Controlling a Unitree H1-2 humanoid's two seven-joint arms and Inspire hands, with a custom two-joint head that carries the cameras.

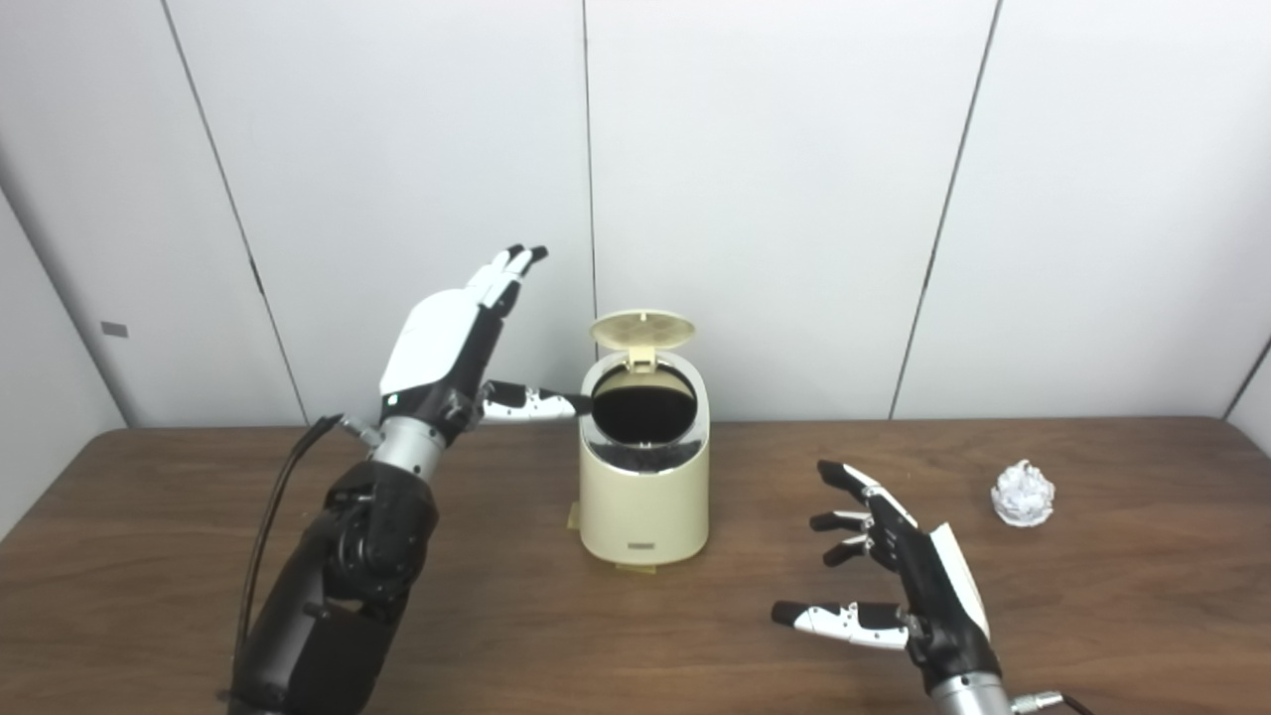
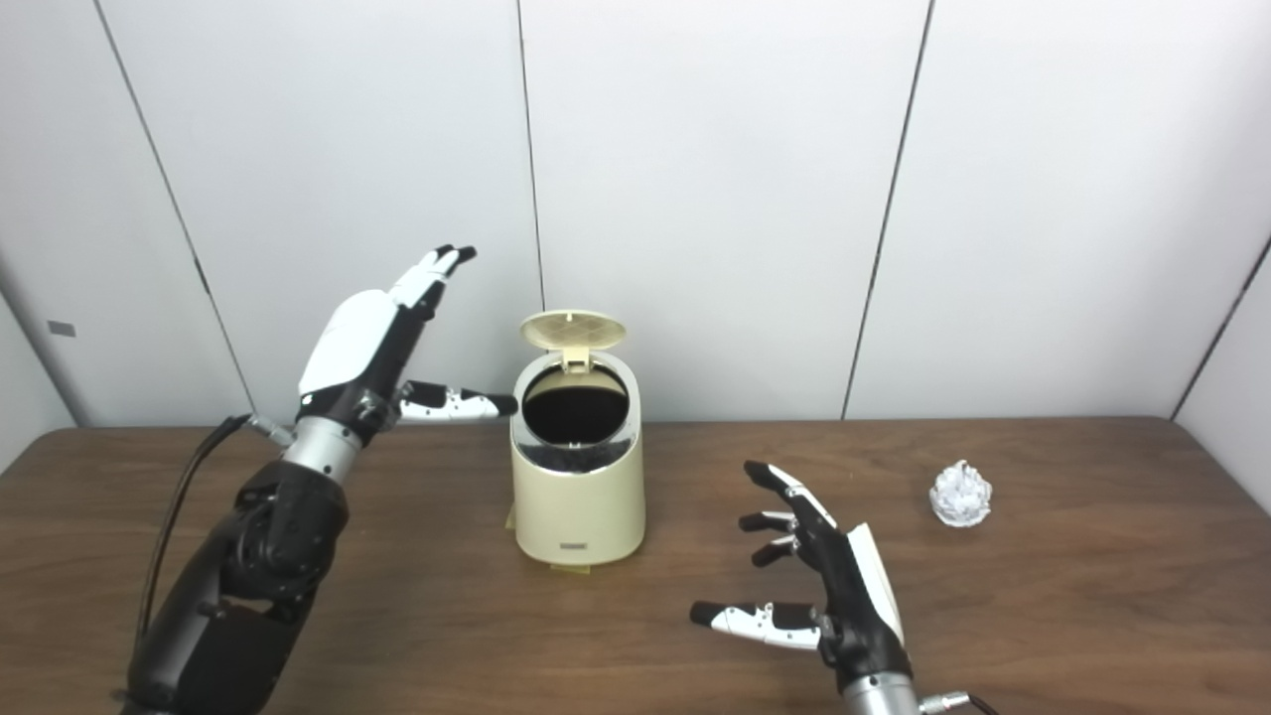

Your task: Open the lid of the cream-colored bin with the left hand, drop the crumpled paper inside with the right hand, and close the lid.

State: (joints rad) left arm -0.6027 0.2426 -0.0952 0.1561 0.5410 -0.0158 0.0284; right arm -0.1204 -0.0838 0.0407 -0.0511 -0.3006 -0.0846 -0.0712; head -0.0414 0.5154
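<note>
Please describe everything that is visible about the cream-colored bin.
The cream-colored bin is a small, rounded container that looks like smooth plastic, with a shiny silvery rim around its slanted round mouth. Its lid is open, hinged at the back and standing up. The inside looks dark. It stands upright on the brown wooden table, near the back wall, with a small label low on its front. The left hand is beside it, thumb at the rim; contact is unclear.

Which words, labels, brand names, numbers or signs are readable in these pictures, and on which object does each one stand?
No text can be read.
Small dark label low on the front of the cream-colored plastic bin: too small and blurred to read.
Small grey plate on the white wall panel at far left: nothing legible.
Crumpled white paper ball, brown wooden table, both hands: no writing visible.
</note>
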